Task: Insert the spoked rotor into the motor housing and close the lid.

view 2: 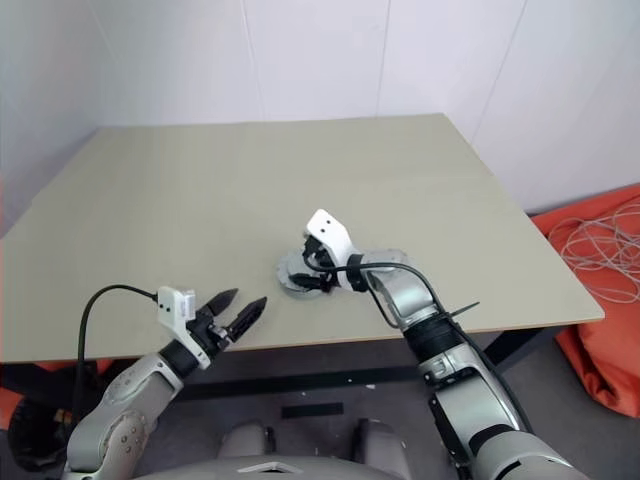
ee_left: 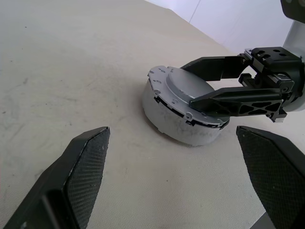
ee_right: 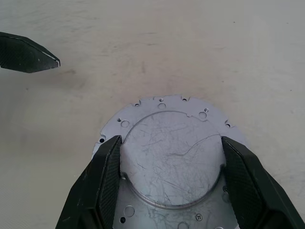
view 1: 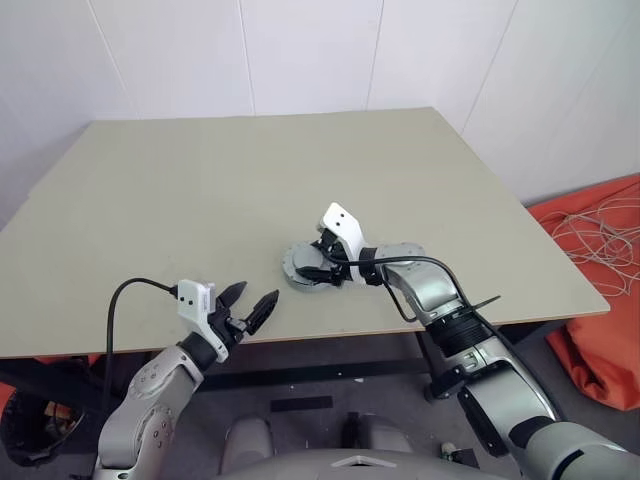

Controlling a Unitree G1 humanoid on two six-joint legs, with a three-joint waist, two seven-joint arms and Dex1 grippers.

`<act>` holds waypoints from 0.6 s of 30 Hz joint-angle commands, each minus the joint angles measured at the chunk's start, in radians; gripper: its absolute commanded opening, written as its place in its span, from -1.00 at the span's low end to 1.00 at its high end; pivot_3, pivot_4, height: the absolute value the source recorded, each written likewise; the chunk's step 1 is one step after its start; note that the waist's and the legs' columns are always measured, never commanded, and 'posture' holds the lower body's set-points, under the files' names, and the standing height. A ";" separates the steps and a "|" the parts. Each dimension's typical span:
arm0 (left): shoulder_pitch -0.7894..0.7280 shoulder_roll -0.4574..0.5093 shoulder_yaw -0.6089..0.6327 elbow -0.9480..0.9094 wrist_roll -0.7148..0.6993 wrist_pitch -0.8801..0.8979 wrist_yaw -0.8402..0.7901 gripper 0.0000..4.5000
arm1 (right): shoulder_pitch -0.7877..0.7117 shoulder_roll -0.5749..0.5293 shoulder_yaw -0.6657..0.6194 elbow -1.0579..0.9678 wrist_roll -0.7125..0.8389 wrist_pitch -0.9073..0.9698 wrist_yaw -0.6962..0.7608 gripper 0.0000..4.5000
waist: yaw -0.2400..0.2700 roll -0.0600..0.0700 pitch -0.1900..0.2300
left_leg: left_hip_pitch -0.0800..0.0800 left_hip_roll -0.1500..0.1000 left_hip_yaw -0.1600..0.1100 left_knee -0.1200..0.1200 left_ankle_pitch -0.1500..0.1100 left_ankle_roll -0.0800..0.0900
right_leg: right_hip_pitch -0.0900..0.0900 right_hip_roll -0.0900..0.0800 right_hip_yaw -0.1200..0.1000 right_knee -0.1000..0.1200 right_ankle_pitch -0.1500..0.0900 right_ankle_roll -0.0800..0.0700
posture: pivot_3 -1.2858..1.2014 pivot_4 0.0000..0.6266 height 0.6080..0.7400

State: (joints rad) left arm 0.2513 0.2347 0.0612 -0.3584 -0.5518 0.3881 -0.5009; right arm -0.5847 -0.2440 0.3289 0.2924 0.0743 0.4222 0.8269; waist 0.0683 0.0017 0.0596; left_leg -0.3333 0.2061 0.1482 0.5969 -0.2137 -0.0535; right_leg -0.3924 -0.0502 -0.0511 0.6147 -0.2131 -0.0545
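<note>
Plainly the room is spare: white panelled walls (view 1: 300, 50) fill the top of the head view, and an orange heap with loose cable (view 1: 600, 290) lies at the right edge. The table (view 1: 200, 180) takes up the middle of the frame. It is a matt, pale, slightly scuffed board, flat and with enough grip that a part should not skate on it.

The motor housing (ee_left: 176, 121) sits just below and slightly left of centre in the head view, near the table's front edge. It is a squat silver metal drum standing flat. I judge it rigid, dense for its size and smooth-walled, so it may slide under a sideways push.

The lid (ee_right: 171, 157) lies on top of it, a scratched, holed plate with a raised round centre. That raised edge looks the best place to grip.

The right gripper (ee_right: 170, 140) straddles that centre. Its fingers (ee_left: 214, 69) seem pressed against the edge on either side, though actual contact is hard to confirm.

The left gripper (view 1: 256, 295) hangs at lower left with its fingers spread and nothing in them.
</note>
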 commanded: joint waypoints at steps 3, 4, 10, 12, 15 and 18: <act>-0.001 0.002 0.007 -0.040 -0.010 -0.016 -0.003 1.00 | -0.036 -0.005 -0.002 -0.004 -0.016 0.003 0.003 0.39 | 0.000 0.000 0.000 | 0.000 0.000 0.000 0.000 0.000 0.000 | 0.000 0.000 0.000 0.000 0.000 0.000 | 0.03 -1.00 1.00; 0.000 0.002 0.006 -0.044 -0.011 -0.013 -0.001 1.00 | -0.037 -0.009 0.001 -0.002 -0.018 0.005 0.010 0.39 | 0.000 0.000 0.000 | 0.000 0.000 0.000 0.000 0.000 0.000 | 0.000 0.000 0.000 0.000 0.000 0.000 | 0.03 -1.00 1.00; 0.000 -0.001 0.004 -0.058 -0.013 -0.006 0.008 1.00 | -0.042 -0.024 0.005 0.013 -0.025 0.008 0.036 0.39 | 0.000 0.000 0.000 | 0.000 0.000 0.000 0.000 0.000 0.000 | 0.000 0.000 0.000 0.000 0.000 0.000 | 0.03 -1.00 1.00; 0.000 -0.001 0.004 -0.060 -0.013 -0.005 0.010 1.00 | -0.042 -0.024 0.005 0.014 -0.026 0.008 0.039 0.39 | 0.000 0.000 0.000 | 0.000 0.000 0.000 0.000 0.000 0.000 | 0.000 0.000 0.000 0.000 0.000 0.000 | 0.03 -1.00 1.00; -0.001 0.000 0.006 -0.061 -0.016 -0.002 0.011 1.00 | -0.040 -0.029 0.010 0.013 -0.028 0.009 0.053 0.39 | 0.000 0.000 0.000 | 0.000 0.000 0.000 0.000 0.000 0.000 | 0.000 0.000 0.000 0.000 0.000 0.000 | 0.03 -1.00 1.00; -0.003 0.002 0.008 -0.061 -0.019 0.000 0.011 1.00 | -0.039 -0.035 0.010 0.016 -0.025 0.009 0.072 0.39 | 0.000 0.000 0.000 | 0.000 0.000 0.000 0.000 0.000 0.000 | 0.000 0.000 0.000 0.000 0.000 0.000 | 0.03 -1.00 1.00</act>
State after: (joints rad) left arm 0.2542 0.2325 0.0605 -0.3741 -0.5543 0.3929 -0.4886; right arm -0.6092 -0.2658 0.3366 0.3038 0.0556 0.4275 0.8884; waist 0.0688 0.0017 0.0596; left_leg -0.3335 0.2060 0.1481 0.5967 -0.2139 -0.0533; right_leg -0.3921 -0.0502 -0.0510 0.6143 -0.2131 -0.0545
